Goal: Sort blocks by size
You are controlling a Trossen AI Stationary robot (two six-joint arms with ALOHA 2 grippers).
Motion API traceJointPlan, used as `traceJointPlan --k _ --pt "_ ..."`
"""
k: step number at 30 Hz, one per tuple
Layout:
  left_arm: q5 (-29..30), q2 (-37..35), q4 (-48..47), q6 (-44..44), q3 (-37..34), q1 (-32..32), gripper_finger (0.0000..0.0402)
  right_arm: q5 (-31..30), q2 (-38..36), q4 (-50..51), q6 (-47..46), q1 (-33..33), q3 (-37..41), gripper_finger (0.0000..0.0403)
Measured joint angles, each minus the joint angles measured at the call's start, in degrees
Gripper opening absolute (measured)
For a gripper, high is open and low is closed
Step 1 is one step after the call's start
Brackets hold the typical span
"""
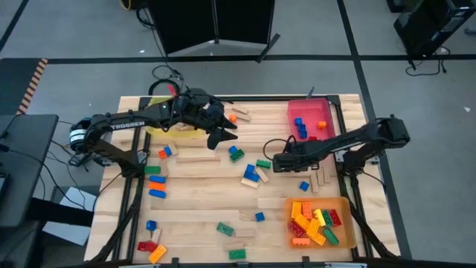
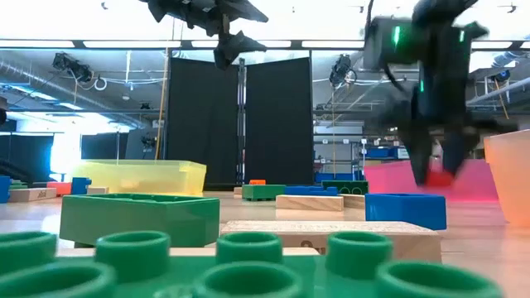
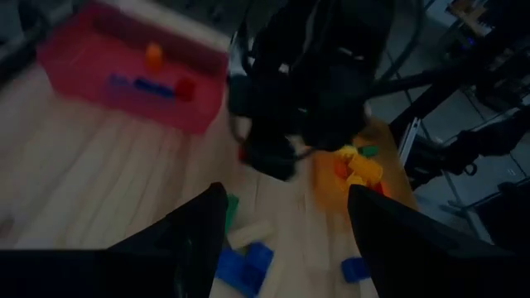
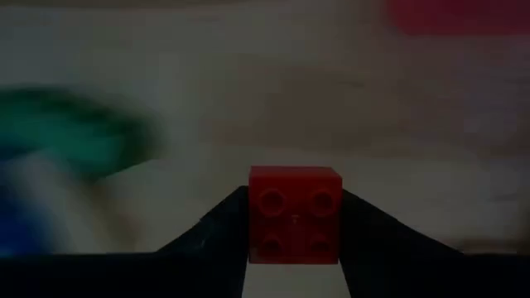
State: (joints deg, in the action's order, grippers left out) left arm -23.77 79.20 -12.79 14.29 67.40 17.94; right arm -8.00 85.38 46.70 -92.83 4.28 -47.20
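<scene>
While overhead hides it, right fingers (image 4: pixel 294 223) pinch a red brick (image 4: pixel 295 213); left fingers (image 3: pixel 286 240) gape.

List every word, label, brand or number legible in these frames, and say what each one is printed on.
"TROSSEN": white letters along the left arm, read in the high view.
The wooden block in the low view carries a small stamped mark on its front face, too small to read.
Nothing readable on the plastic bricks, the trays, the right arm, or in the room behind.
</scene>
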Motion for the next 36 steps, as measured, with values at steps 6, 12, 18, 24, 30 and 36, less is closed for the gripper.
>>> traceJointPlan --k 6,12,18,24,30,36 --pt "1.10 -4.08 -1.13 -3.63 -0.11 0.85 0.0257 -6.95 -10.46 8.13 0.11 1.83 -7.73 0.0154" --pt "5.94 -7.01 -2.80 -6.75 -0.11 0.80 0.0257 -14.48 -16.42 23.97 4.55 -4.06 -13.71 0.0154" --pt "6.20 -7.92 -5.05 -8.04 -0.13 0.78 0.0257 -13.18 -17.55 27.45 17.27 -18.18 -10.77 0.0154" --pt "7.65 -11.96 -4.29 -7.22 -6.58 0.69 0.0257 -6.84 -17.80 18.01 27.47 -28.82 -0.58 0.0154" --pt "12.00 -22.78 8.80 1.64 -21.38 0.67 0.0257 -1.76 -17.82 7.43 32.91 -33.82 6.19 0.0155" --pt "15.70 -31.69 13.46 8.47 -30.09 0.67 0.0257 1.06 -16.02 3.24 37.51 -37.98 9.06 0.0172"
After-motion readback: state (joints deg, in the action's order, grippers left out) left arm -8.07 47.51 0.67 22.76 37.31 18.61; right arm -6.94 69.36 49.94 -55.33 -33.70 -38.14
